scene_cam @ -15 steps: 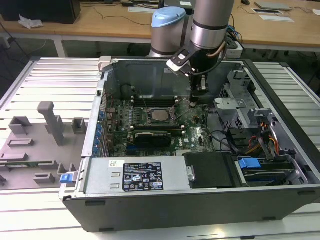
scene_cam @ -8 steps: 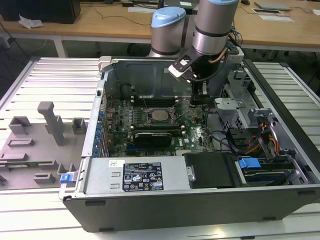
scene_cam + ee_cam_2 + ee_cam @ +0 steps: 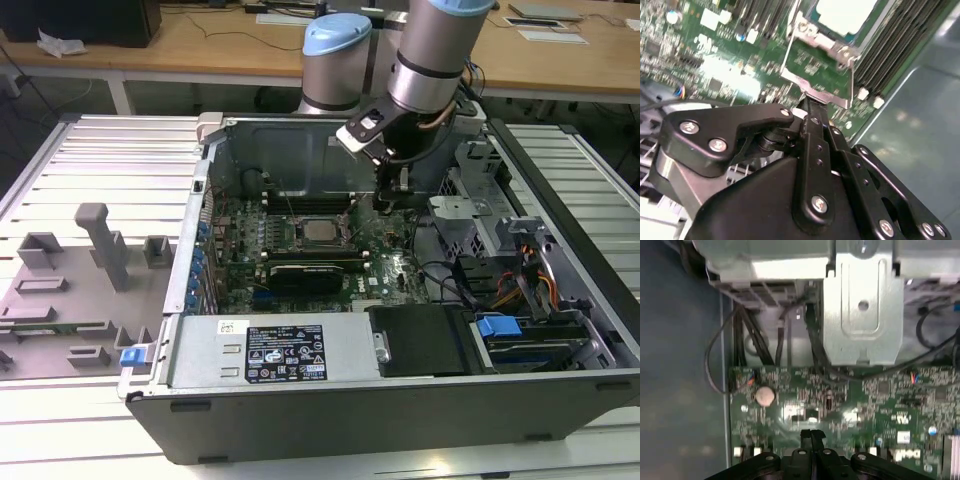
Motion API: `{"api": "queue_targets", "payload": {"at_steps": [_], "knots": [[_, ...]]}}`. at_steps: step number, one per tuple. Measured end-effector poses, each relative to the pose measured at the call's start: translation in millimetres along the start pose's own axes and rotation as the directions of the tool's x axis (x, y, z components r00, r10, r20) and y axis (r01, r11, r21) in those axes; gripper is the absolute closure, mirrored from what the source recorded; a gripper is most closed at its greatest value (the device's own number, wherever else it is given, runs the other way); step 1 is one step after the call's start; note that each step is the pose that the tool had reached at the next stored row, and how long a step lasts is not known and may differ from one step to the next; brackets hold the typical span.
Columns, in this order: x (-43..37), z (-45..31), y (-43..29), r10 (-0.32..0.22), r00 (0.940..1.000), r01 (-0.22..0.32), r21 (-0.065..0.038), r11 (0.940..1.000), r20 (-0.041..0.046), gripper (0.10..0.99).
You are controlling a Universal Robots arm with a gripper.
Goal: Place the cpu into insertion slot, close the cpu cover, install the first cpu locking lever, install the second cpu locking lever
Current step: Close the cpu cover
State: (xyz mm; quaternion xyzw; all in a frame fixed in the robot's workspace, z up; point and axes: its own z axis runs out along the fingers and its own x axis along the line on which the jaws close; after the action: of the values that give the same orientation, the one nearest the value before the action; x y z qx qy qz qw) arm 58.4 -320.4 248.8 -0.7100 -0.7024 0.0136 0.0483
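I read cover-closing step: dull silver square cpu [image 3: 845,12] seated, thin grey-metal cpu cover [image 3: 822,96] raised. Black gripper [image 3: 808,106] jaws closed, empty, at cover edge. Calls for gentle push.

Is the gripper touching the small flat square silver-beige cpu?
Apart. In the second wrist view the gripper is at the near edge of the thin square grey-metal cpu cover; the small silver-beige cpu lies beyond the cover's window.

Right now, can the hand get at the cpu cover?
Probably yes. In the second wrist view the hand, tips shut, sits right at the cover edge, with open board around it and nothing between them.
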Motion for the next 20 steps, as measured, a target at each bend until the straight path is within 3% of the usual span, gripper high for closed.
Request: {"api": "queue_targets", "payload": {"at_steps": [1, 5, 7, 10, 12, 16, 18, 19, 20], "knots": [[0.0, 0.0, 0.0, 0.000, 1.0000, 0.000, 0.006, 1.0000, -0.0005, 0.980], [-0.1, 0.1, -2.0, 0.000, 1.0000, 0.000, 0.006, 1.0000, -0.0006, 0.980], [-0.2, 1.0, -12.4, 0.000, 1.0000, 0.000, 0.001, 1.0000, -0.0007, 0.980], [-0.1, 1.9, -21.8, 0.000, 1.0000, 0.000, -0.003, 1.0000, -0.0008, 0.980], [-0.1, 3.0, -34.0, -0.001, 1.0000, 0.001, -0.012, 0.9999, -0.0011, 0.980], [-0.1, 3.9, -43.4, -0.001, 1.0000, 0.001, -0.016, 0.9999, -0.0012, 0.980], [-0.1, 4.0, -44.7, -0.001, 1.0000, 0.001, -0.017, 0.9999, -0.0011, 0.980], [-0.1, 4.1, -46.7, -0.001, 1.0000, 0.001, -0.022, 0.9998, -0.0009, 0.980], [-0.2, 5.3, -52.8, -0.003, 1.0000, 0.003, -0.053, 0.9986, -0.0016, 0.980]]}}
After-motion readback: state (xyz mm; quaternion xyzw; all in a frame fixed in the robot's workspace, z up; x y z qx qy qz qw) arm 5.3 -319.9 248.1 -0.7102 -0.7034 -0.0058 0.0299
